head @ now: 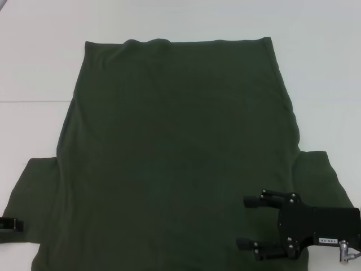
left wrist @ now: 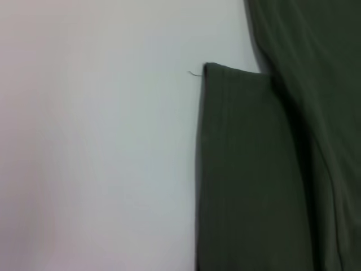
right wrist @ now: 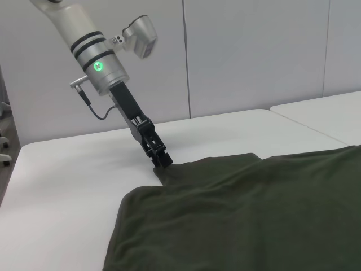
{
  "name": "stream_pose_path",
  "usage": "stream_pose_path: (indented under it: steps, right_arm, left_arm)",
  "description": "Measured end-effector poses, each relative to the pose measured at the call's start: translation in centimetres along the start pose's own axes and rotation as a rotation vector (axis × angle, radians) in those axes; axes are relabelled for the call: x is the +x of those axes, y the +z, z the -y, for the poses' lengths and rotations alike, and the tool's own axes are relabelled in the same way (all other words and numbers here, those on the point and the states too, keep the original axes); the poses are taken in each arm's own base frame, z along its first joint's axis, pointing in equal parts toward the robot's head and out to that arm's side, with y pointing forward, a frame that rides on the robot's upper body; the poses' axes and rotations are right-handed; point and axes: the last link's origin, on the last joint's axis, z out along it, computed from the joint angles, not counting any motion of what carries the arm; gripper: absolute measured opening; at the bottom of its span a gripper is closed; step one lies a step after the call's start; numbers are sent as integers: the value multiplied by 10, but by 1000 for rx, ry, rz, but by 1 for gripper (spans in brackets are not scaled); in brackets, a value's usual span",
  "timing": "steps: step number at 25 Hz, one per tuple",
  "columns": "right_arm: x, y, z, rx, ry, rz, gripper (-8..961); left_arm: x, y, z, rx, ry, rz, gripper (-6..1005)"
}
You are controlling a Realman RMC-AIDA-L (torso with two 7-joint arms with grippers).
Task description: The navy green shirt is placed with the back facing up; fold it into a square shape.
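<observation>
olive: one navy green shirt (head: 175,147) flat, two grippers at its sleeves.

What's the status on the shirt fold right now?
Left gripper down at the sleeve edge, robot's left. Right gripper open over the shirt's near right part. Shirt flat, unfolded. Nothing in the way.

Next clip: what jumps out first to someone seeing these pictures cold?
The big dark green shirt spread flat, plain side up, fills most of the white table. The right gripper hovers open over the shirt's near right part beside the sleeve. In the right wrist view the left gripper is down at the edge of the left sleeve, which lies flat.
</observation>
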Motion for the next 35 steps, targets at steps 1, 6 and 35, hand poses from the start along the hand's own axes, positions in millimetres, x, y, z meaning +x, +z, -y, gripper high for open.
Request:
stream_pose_path:
  steps: [1,6,35]
  right_arm:
    - [0,0,0,1,1,1,917]
    - [1,-2,0,5,4,1,917]
    - [2,-6,0,5,16,-2,918]
  left_arm:
    - [0,0,0,-3,3,-2,828]
    - [2,-1,1,4,6,-13,828]
    - [6,5,-8,-32,19,16,502]
